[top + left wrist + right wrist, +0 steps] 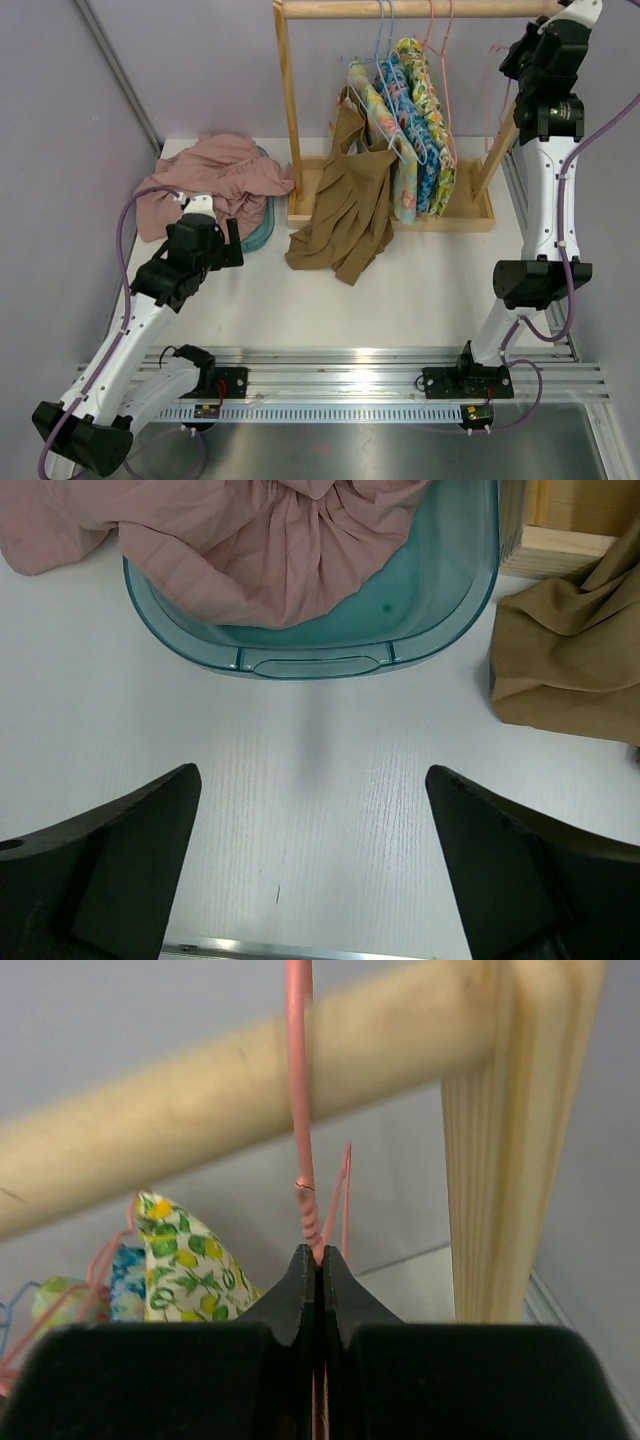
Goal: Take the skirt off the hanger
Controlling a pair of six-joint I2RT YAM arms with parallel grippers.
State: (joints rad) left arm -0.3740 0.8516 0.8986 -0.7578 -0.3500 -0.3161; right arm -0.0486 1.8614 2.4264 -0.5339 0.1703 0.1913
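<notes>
My right gripper, high at the right end of the rack, is shut on the twisted neck of a pink wire hanger. The hanger hooks over the wooden rod. No cloth shows on the held hanger. Floral skirts hang on other hangers to its left, the green and yellow one nearest. A brown skirt droops from the rack's left side onto the table. My left gripper is open over bare table, just in front of the tub.
A teal tub at the back left holds a crumpled pink garment that spills over its rim. The rack's wooden upright stands right beside my right gripper. The rack's base tray sits at the back of the table.
</notes>
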